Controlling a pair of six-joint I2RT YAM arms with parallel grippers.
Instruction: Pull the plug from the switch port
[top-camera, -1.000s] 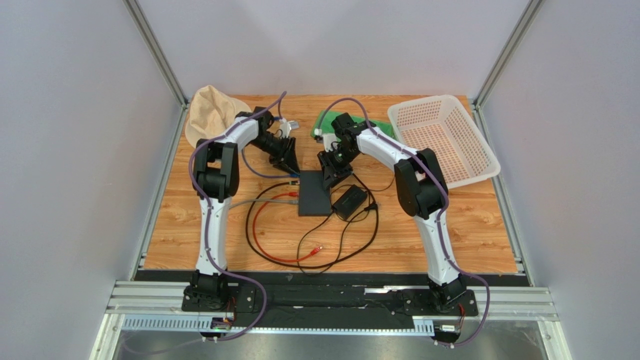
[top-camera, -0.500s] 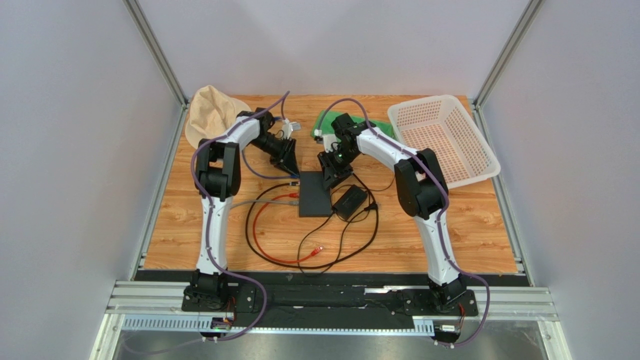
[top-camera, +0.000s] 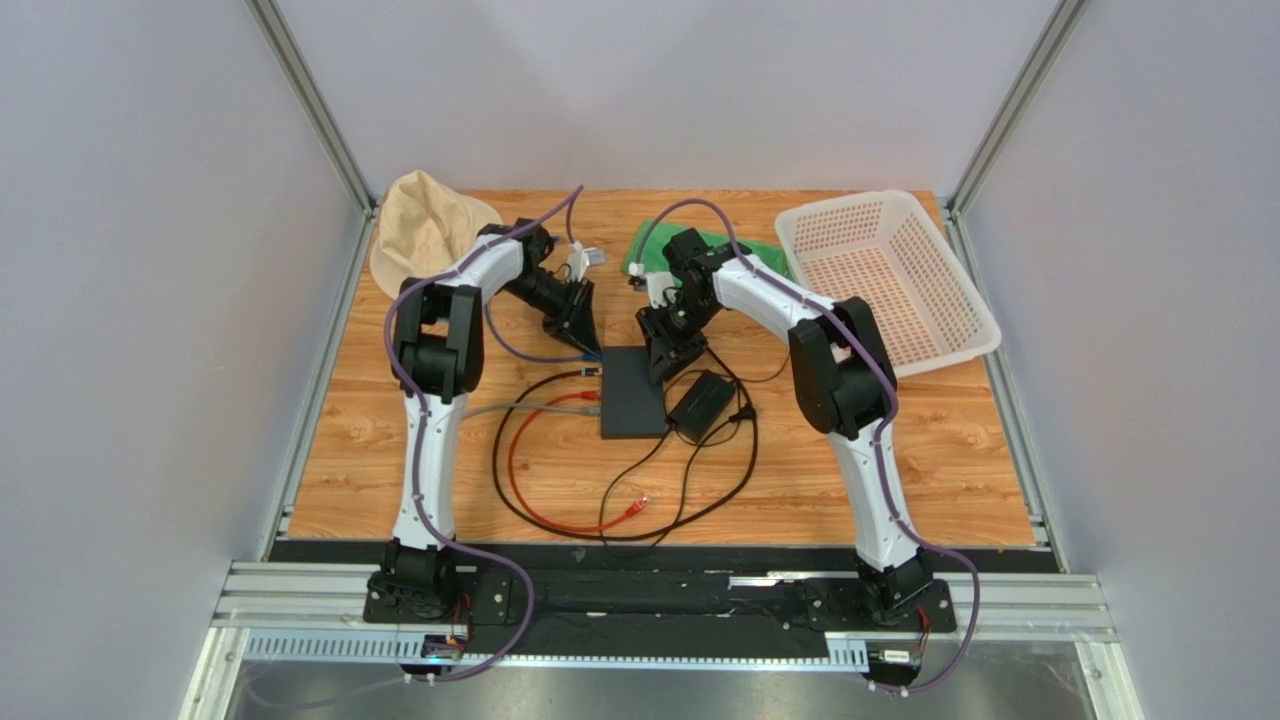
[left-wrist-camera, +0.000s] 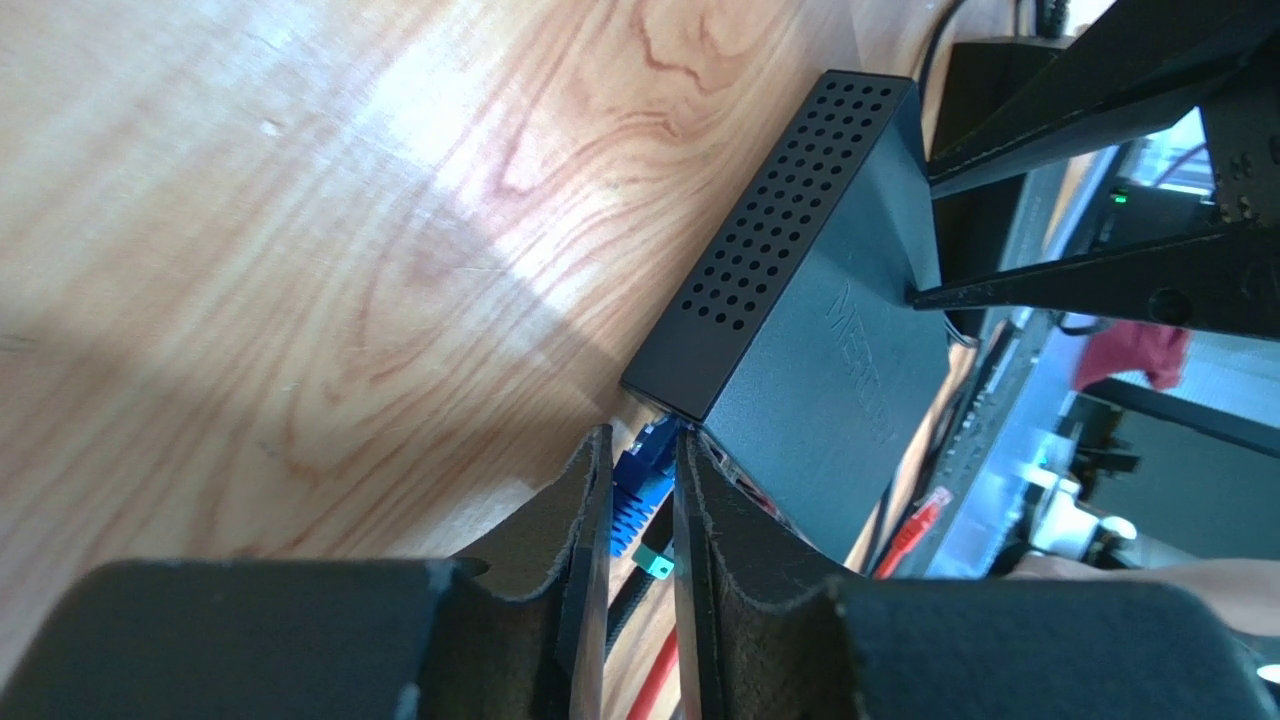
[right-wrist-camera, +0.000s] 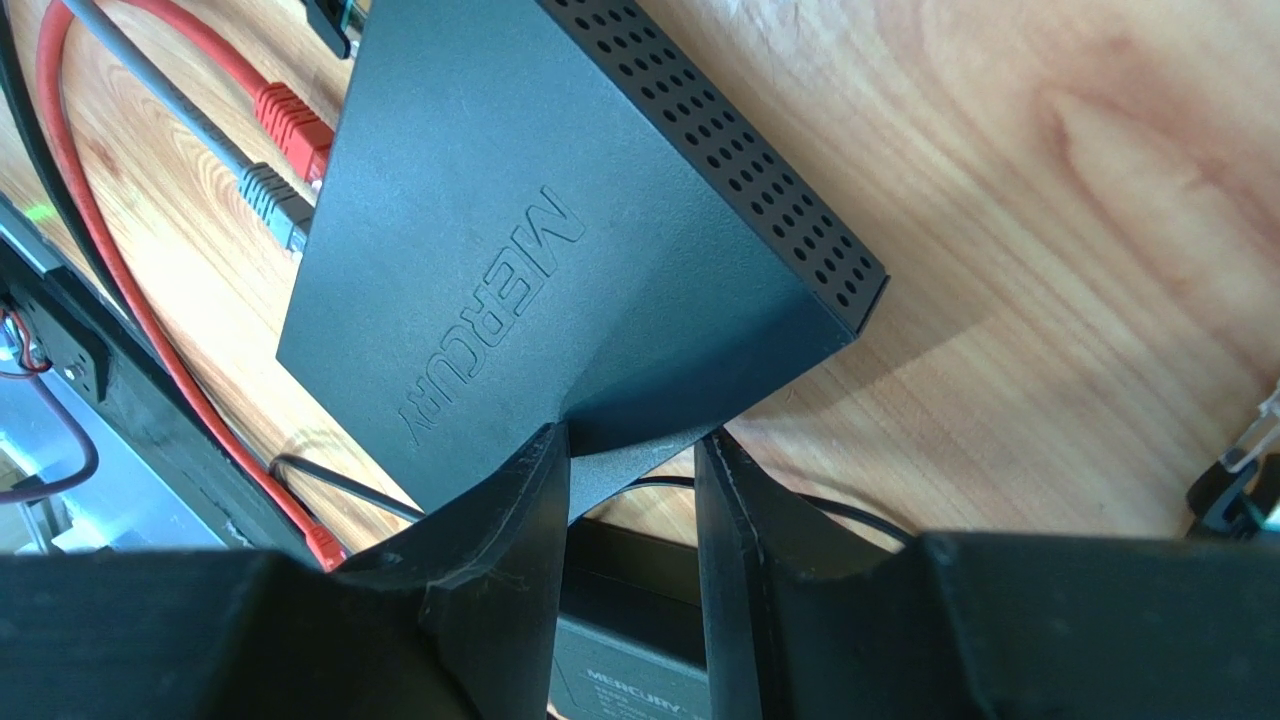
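Left gripper (left-wrist-camera: 640, 444) flanks blue plug (left-wrist-camera: 642, 492) at switch (left-wrist-camera: 812, 300), grip unclear; right gripper (right-wrist-camera: 634, 438) clamps switch corner; red cable (right-wrist-camera: 293, 128), adapter (top-camera: 700, 402) alongside.

We are holding our left gripper (top-camera: 588, 350) at the far-left corner of the switch (top-camera: 633, 399) and our right gripper (top-camera: 658, 363) at its far-right corner; an adapter (top-camera: 702, 405) is lying just right, cables (top-camera: 637, 503) looping near.

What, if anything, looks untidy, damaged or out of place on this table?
Nothing looks damaged or spilled. The cables are the untidy part: red and black leads loop loosely across each other near the black switch box, and one red plug lies loose on the wood, connected to nothing.
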